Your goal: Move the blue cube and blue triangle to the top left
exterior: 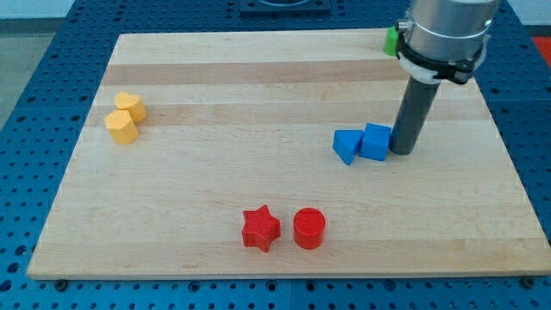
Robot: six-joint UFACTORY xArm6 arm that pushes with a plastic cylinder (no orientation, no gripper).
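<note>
Wooden board [284, 95] on blue perforated table [34, 103]. Dark rod descending from grey arm housing at the view's upper right; my tip [401, 151] down at board level, right of centre. No jaws on this end effector, nothing gripped: bare rod only, pressed against or just beside the right face of blue cube [375, 142]; true contact not resolvable, no visible gap. Blue cube immediately to the view's left of tip, at about the same height in the view. Blue triangle [346, 145] directly left of cube, touching it along one side, so tip, cube and triangle in one roughly horizontal line running toward the view's left. Both blue blocks in the right half of the board, around mid-height, well apart from the top left corner. Near the left edge, upper part: yellow heart-shaped block [131, 106] with second yellow block [121, 127] just below, touching or nearly so; exact shape of second one unclear. Near the bottom edge, centre: red star [260, 229] and red cylinder [309, 228] side by side, slightly apart. Green block [391, 40] at the top edge, mostly hidden behind arm housing, shape not discernible.
</note>
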